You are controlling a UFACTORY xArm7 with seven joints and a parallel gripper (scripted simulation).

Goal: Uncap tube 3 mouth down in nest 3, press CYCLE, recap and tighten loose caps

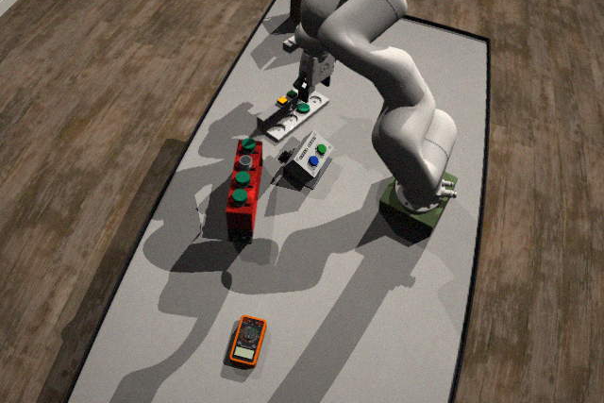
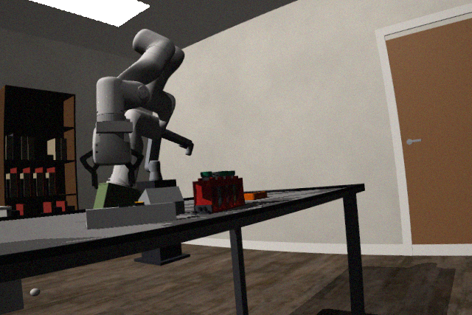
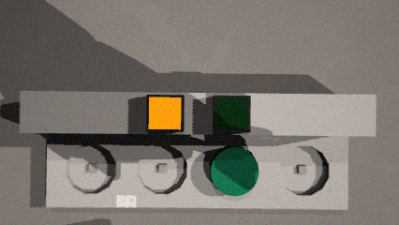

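Observation:
My gripper [image 1: 300, 90] is open and empty, hovering above the grey cap tray [image 1: 293, 118]; it also shows in the side view [image 2: 112, 183]. A green cap [image 3: 234, 171] lies flat in the third nest from the left in the wrist view, and shows from above [image 1: 303, 107]. The other nests [image 3: 161, 168] are empty. The amber lamp [image 3: 165, 112] is lit and the green lamp [image 3: 231, 113] is dark. The red tube rack [image 1: 243, 178] holds one uncapped grey tube [image 1: 245, 161] and three tubes with green caps [image 1: 242, 177]. My fingers are out of sight in the wrist view.
The grey key housing [image 1: 308, 157] with the blue key [image 1: 312, 160] and green key [image 1: 321, 148] stands between the tray and the arm's base. An orange multimeter [image 1: 247, 340] lies near the front of the table. A dark box stands at the far edge.

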